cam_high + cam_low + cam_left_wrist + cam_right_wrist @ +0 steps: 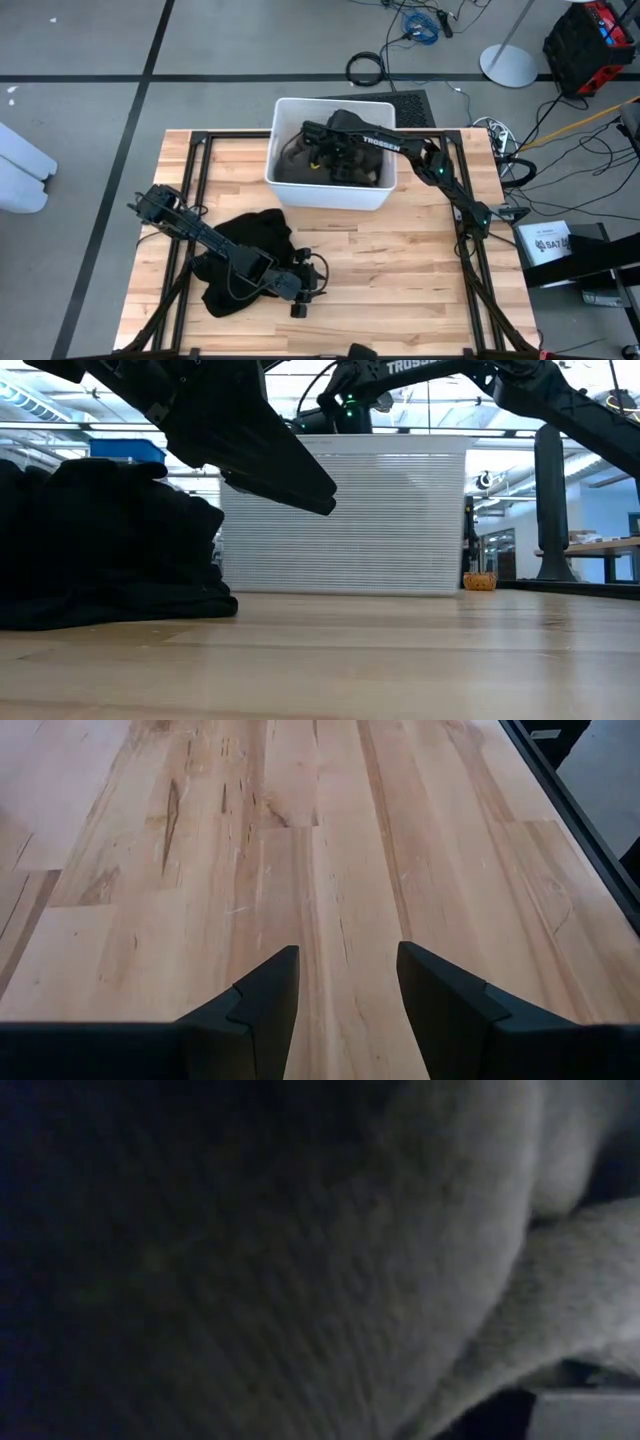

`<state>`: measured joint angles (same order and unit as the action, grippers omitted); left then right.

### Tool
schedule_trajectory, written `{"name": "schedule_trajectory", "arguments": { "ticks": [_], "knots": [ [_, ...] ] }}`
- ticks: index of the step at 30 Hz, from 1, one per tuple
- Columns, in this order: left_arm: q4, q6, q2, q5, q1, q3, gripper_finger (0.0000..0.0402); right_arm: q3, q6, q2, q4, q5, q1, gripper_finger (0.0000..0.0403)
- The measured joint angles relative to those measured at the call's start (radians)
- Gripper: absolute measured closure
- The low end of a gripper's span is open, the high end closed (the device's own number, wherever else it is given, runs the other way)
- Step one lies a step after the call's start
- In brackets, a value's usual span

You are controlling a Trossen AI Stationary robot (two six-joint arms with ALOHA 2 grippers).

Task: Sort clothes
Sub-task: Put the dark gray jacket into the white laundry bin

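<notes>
A heap of black clothes [245,255] lies on the wooden table at the front left; it also shows in the low view [100,550]. My left gripper [348,990] is open and empty well above bare wood, right of the heap [300,298]. My right gripper [308,150] reaches down into the white bin [330,195], among olive-brown and dark clothes [292,165]. The right wrist view is filled with close grey-brown fabric [300,1260], and that gripper's fingers are hidden.
The white bin stands at the table's far middle and shows as a ribbed wall in the low view [350,520]. Bare wood [410,270] lies right of the left gripper. Black frame rails [480,280] run along the table's sides.
</notes>
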<state>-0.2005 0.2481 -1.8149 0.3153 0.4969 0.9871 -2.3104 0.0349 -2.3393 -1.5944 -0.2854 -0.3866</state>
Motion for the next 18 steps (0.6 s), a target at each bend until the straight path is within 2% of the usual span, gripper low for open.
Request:
{"name": "schedule_trajectory", "arguments": {
  "ticks": [5,9,13,18],
  "knots": [
    [0.000,0.001,0.000,0.000,0.000,0.000,0.0222,0.003,0.014,0.043,0.059,-0.033,0.019,0.0341],
    [-0.001,0.001,0.000,-0.001,0.000,0.000,0.0222,0.003,0.031,0.085,0.100,-0.031,0.043,0.0317],
    [0.000,0.000,0.000,-0.001,0.000,0.000,0.0222,0.002,0.030,0.143,0.095,-0.027,0.056,0.0270],
    [0.000,0.000,0.000,-0.001,0.000,0.000,0.0222,0.000,0.015,0.222,0.100,-0.023,0.072,0.0193]
  ]
}}
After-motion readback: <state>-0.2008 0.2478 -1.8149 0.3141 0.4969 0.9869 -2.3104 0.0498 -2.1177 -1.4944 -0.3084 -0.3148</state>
